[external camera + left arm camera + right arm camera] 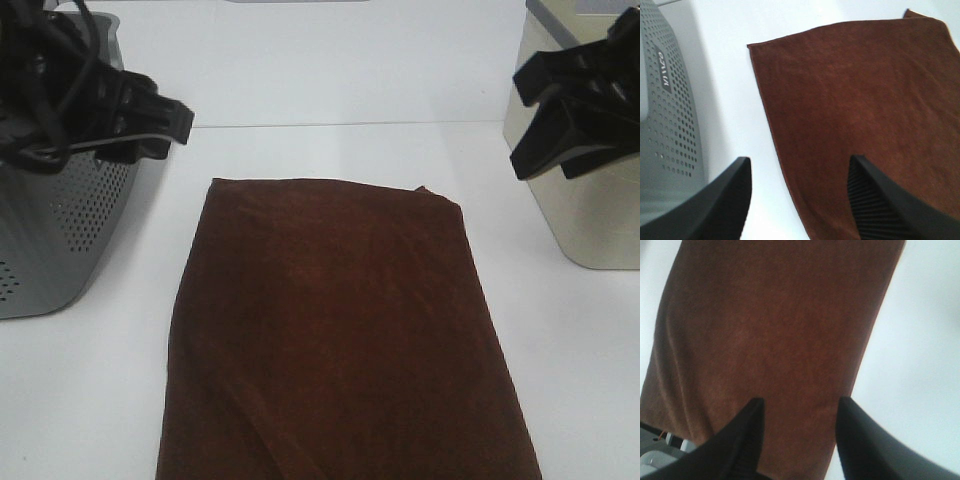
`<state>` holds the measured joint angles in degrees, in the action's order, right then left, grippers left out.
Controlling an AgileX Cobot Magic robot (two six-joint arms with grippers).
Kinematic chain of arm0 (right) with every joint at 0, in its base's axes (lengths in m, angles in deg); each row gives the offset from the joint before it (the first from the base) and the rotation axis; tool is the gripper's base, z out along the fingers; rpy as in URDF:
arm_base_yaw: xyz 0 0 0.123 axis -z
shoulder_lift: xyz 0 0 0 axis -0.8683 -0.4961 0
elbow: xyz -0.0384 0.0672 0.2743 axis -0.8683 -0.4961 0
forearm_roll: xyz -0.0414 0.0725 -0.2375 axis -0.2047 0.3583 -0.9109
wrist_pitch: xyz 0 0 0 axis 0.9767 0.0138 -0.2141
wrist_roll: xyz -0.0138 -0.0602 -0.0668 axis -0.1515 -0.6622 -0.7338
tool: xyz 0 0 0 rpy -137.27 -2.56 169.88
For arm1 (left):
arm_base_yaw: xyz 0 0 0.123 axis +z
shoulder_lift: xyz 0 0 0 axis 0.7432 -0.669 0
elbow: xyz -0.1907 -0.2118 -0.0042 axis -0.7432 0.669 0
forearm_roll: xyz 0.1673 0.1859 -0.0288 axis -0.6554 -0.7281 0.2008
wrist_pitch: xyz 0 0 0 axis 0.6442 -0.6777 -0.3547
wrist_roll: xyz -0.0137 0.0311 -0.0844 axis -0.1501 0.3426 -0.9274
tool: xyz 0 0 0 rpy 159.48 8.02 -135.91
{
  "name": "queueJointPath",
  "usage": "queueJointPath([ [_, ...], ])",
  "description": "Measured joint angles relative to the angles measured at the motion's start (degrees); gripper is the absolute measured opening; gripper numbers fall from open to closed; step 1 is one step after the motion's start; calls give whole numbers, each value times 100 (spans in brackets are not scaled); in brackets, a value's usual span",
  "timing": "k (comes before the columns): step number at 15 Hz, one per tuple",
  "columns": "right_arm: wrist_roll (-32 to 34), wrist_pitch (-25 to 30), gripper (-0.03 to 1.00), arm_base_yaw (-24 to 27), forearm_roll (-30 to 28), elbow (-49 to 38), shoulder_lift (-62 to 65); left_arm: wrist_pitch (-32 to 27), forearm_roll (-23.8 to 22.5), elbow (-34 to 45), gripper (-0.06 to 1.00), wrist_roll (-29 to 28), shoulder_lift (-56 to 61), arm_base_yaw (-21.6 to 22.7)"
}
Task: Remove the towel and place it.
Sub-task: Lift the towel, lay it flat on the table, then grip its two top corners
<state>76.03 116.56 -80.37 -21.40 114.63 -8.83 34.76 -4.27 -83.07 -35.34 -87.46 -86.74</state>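
1. While both arms hang above it, the towel [340,330] lies flat on the white table [90,400], midway between the left and right sides, with neither gripper touching it.
2. It is dark brown and plush. Its far edge runs straight across the table, and its near end passes out of the high view.
3. At the far right corner a small flap of the same cloth peeks out past the edge, and soft creases run down the left side.
4. Seen from the left wrist, the towel [855,100] shows its far left corner and its left hem against bare table.
5. Seen from the right wrist, the towel [775,330] fills most of the picture, with bare table along one long edge.
6. The left gripper [172,128] hangs by the far left corner of the towel, at the rim of the basket. Its fingers [715,205] stand apart with nothing between them, the gap [797,167] spanning the left hem.
7. The right gripper [520,118] hangs off the towel's far right corner, in front of the bin. Its fingers [740,440] are also spread and empty, the gap [800,402] over brown cloth.
8. A grey perforated basket [60,230] stands at the left side of the table, apart from the towel. White lettering shows on its wall [670,100].
9. A beige bin [590,210] stands at the right side, likewise apart from the towel.
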Motion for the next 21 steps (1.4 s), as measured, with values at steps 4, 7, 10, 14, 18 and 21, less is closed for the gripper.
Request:
queueJointPath([
  [4,172,-40,44,6,-384,1255,-1593,155,252,-1278,55,630,-1524,630],
  [7,172,126,44,6,-430,2257,-2739,178,739,-2326,55,968,-2676,951],
  [10,178,584,44,6,-441,3426,-3850,103,1375,-3432,55,1329,-3925,1324],
  [14,178,1203,44,103,-539,4744,-4887,-636,1765,-4853,55,1541,-5099,1593],
  [18,160,1346,44,619,-52,5094,-5443,-1833,1776,-6532,55,1736,-6102,1713],
  [21,17,1381,44,739,97,5099,-5535,-2527,1919,-7403,55,1788,-6795,1874],
])
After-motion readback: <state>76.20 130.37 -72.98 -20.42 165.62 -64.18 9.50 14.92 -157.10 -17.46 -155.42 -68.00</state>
